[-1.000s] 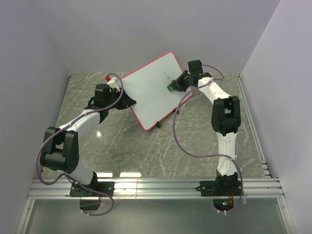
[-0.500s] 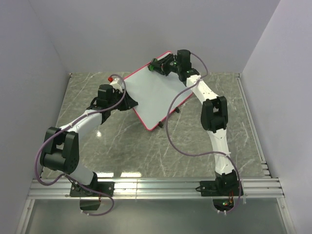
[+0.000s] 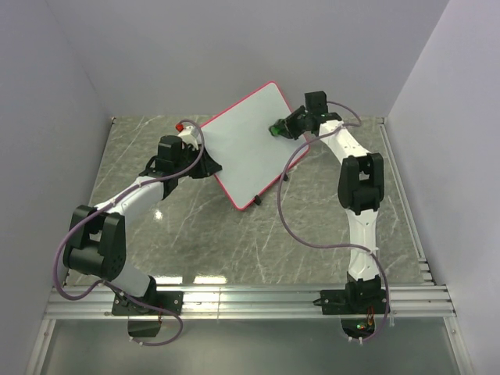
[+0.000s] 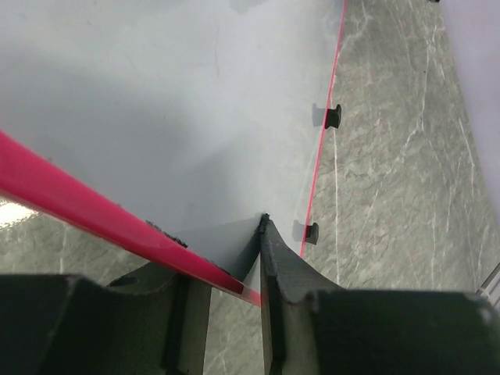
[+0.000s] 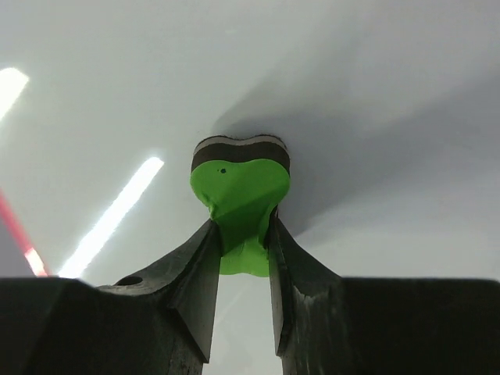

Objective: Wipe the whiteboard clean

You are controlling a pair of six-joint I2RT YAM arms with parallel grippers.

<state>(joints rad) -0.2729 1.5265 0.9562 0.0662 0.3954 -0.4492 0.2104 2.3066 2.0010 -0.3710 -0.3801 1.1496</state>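
Observation:
The whiteboard [image 3: 246,139], white with a pink-red rim, is held tilted above the table. My left gripper [image 3: 209,166] is shut on its left rim; in the left wrist view the gripper [image 4: 226,277] pinches the red edge of the whiteboard [image 4: 172,117], with two black clips [image 4: 333,116] on the far long edge. My right gripper [image 3: 283,129] is shut on a green eraser [image 3: 276,130] pressed against the board's right part. In the right wrist view the gripper [image 5: 241,234] squeezes the eraser [image 5: 241,187], its dark felt face against the board [image 5: 375,94].
A small red part sits on my left wrist, above the marble table [image 3: 234,242]. Grey walls close in on three sides. A metal rail [image 3: 250,301] runs along the near edge by the arm bases.
My right gripper with the eraser swept from the board's right side up to its top corner, then back down to the right edge. The left arm holds the board nearly still.

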